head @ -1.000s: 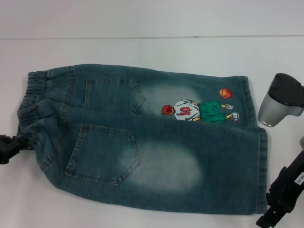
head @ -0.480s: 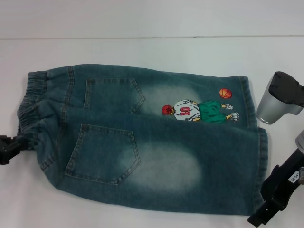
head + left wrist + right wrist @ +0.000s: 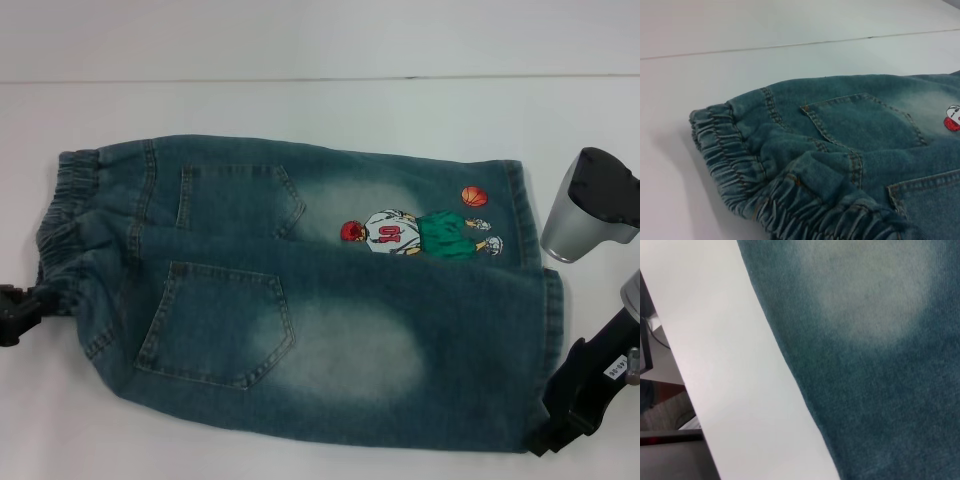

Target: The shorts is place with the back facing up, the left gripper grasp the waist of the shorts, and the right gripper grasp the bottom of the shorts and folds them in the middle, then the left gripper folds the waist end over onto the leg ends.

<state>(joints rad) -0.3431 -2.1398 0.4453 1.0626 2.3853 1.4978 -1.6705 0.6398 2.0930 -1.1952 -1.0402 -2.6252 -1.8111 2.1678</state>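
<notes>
I see the right gripper low at the near right corner of the shorts, black claw touching the bottom of the shorts at the near leg hem, its white label too small to read, and I cannot tell whether its fingers are spread or pinching. The left gripper sits at the near end of the waist of the shorts, against the ruffled band, its grip also unclear. The shorts lie flat on the white table, back pockets up, waist to my left, and the embroidered player wears a red number I read as 10.
</notes>
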